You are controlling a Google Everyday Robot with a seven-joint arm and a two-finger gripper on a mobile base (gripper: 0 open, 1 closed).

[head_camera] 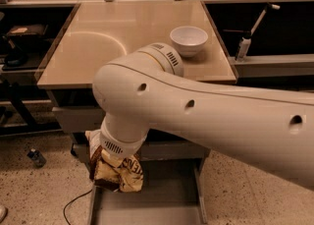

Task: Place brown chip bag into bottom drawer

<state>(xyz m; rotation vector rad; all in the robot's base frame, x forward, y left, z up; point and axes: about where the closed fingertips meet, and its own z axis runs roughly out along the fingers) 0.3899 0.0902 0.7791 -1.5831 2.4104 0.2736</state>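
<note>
The brown chip bag (119, 171) hangs crumpled under the wrist of my arm, dark brown with a pale yellow band and lettering. It sits low, over the left part of the open bottom drawer (162, 204), a grey shallow tray pulled out at the foot of the cabinet. My gripper (112, 156) is below the white wrist, hidden by the arm and the bag, and it holds the bag. The big white arm crosses the view from the right.
A white bowl (188, 40) stands on the tan tabletop (98, 42) near its right edge. The grey upper drawer fronts (68, 119) sit behind the arm. A black cable (73, 204) lies on the speckled floor at the left. Dark shelving flanks both sides.
</note>
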